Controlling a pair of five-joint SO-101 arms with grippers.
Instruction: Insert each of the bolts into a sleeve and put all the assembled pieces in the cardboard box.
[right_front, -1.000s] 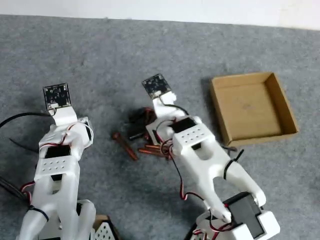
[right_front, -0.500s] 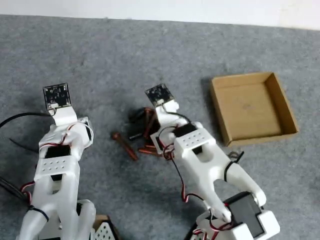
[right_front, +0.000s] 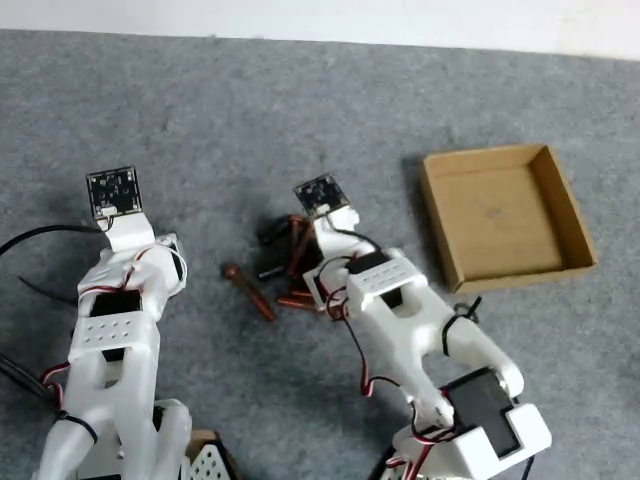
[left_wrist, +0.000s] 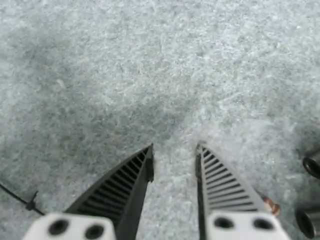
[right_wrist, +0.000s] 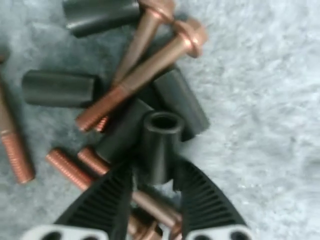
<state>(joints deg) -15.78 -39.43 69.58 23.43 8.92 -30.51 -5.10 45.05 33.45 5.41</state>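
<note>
Copper bolts (right_wrist: 150, 70) and black sleeves (right_wrist: 57, 87) lie in a mixed pile (right_front: 285, 255) on the grey carpet. My right gripper (right_wrist: 154, 170) stands over that pile, shut on one black sleeve (right_wrist: 160, 135) whose open end faces the camera. More bolts (right_wrist: 70, 167) lie under its fingers. A single bolt (right_front: 250, 292) rests left of the pile. Some way left of the pile, my left gripper (left_wrist: 175, 150) is open over bare carpet, with nothing between its fingers. A bolt head (left_wrist: 271, 205) and two sleeve ends (left_wrist: 312, 162) show beside it. The cardboard box (right_front: 440, 215) is empty, right of the pile.
The right arm (right_front: 410, 310) reaches from the near edge up to the pile, the left arm (right_front: 120, 310) alongside it on the left. Bare carpet lies between pile and box and across the far side up to a white wall (right_front: 400, 20).
The right arm's wrist has come down toward the pile, with a small level shift. The left arm has kept still.
</note>
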